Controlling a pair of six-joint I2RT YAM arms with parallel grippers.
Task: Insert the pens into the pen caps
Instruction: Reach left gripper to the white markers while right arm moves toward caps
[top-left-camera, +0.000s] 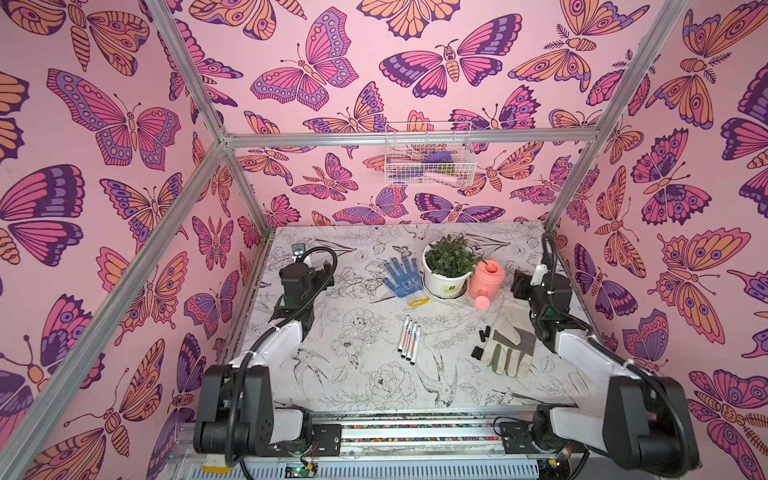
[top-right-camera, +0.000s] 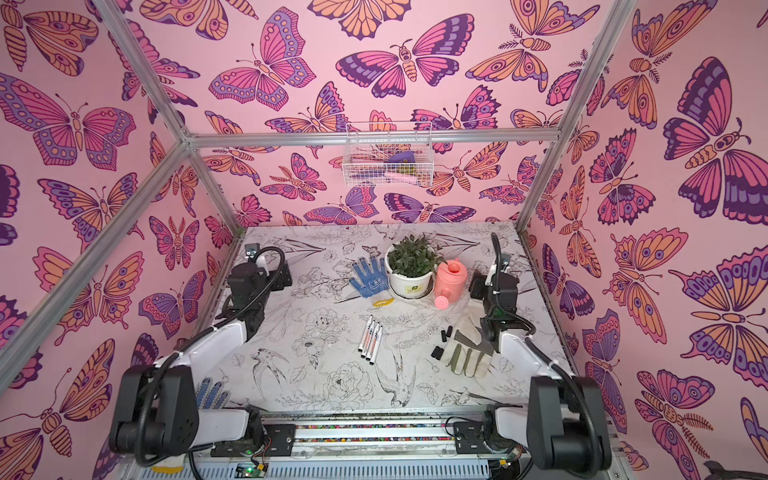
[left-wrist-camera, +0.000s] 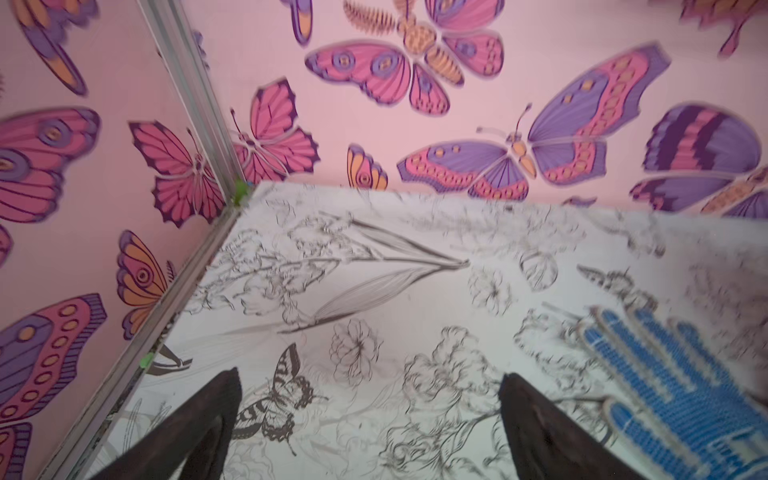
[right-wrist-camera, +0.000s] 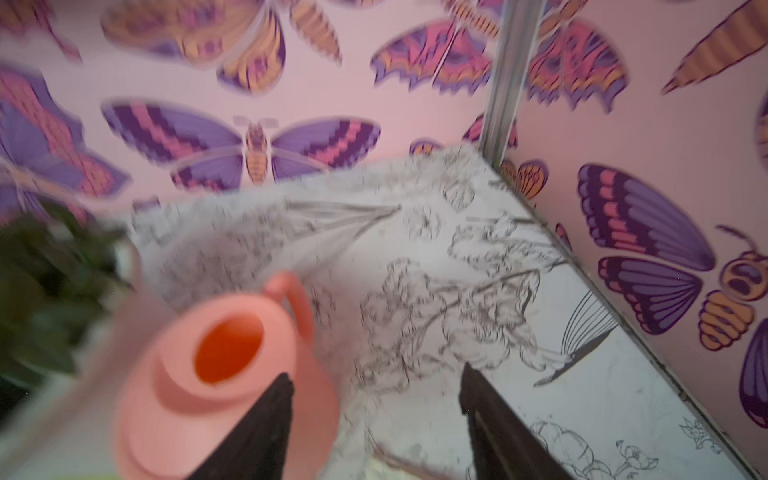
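At the far left of the worktop (top-left-camera: 365, 386), the left fingers (left-wrist-camera: 199, 432) stand wide apart over bare printed surface, with nothing between them. Just to their right, towards the back, a blue dotted glove (top-left-camera: 399, 276) lies flat, with a small yellow object (top-left-camera: 417, 301) at its cuff.

In both top views the pens (top-left-camera: 409, 338) lie mid-worktop, four side by side, with open surface all round and nothing over them. Behind them a white pot (top-left-camera: 442, 286) of leafy green plant stands just beside a pink watering can (top-left-camera: 488, 282).

Right of the pens and well apart from them, the pen caps (top-left-camera: 480, 343) lie in two loose pairs. They are just beside the left edge of a beige work glove (top-left-camera: 509, 347). The right arm's forearm crosses the glove's right edge in a top view.

The right fingers (right-wrist-camera: 262, 428) hang at the back right beside the watering can. They are parted less widely than the left pair and grip nothing.

A wire basket (top-left-camera: 428, 153) hangs on the back wall.

The pot's yellow-green label, the pens' barrel print and a patch on the blue glove are all too small to read.
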